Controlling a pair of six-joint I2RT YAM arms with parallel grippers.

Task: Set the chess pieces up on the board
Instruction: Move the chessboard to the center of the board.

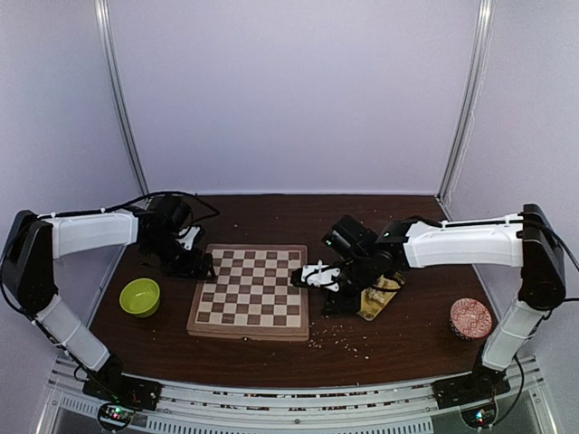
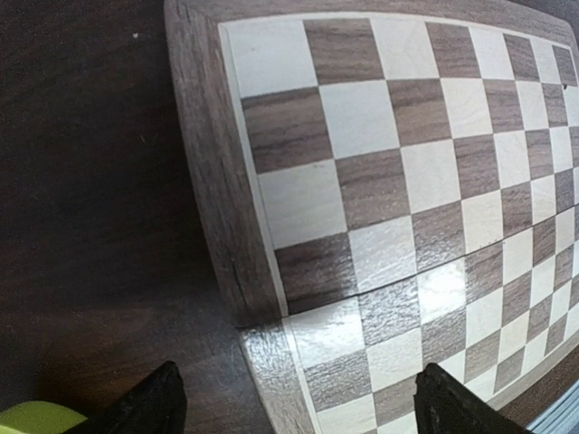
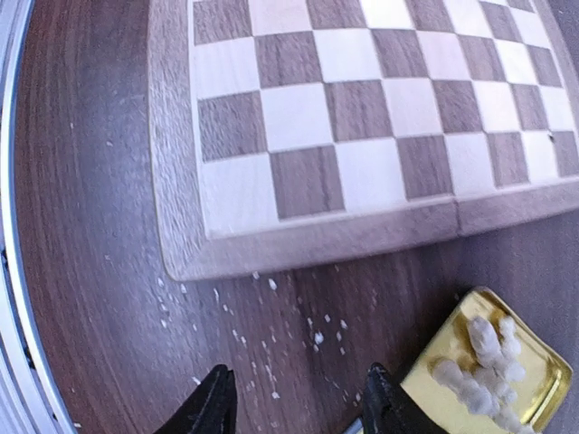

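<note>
Soft, even light falls from overhead. The pale walls glow faintly lilac, while the dark table [image 1: 407, 357] soaks the light up. Shadows under the arms are faint and short. From above, the picture is small and a little soft, and the crumbs [image 1: 344, 342] are mere specks. At the left wrist, a white sheen lies across a band of squares on the board [image 2: 434, 280], whose edges bow like a barrel. At the right wrist the gold tray [image 3: 534, 380] glints, and the chess pieces [image 3: 479, 362] on it are blown out to white lumps. The fingers [image 2: 149, 407] of the left gripper [image 2: 298, 409] show as blurred black shapes at the bottom edge.
</note>
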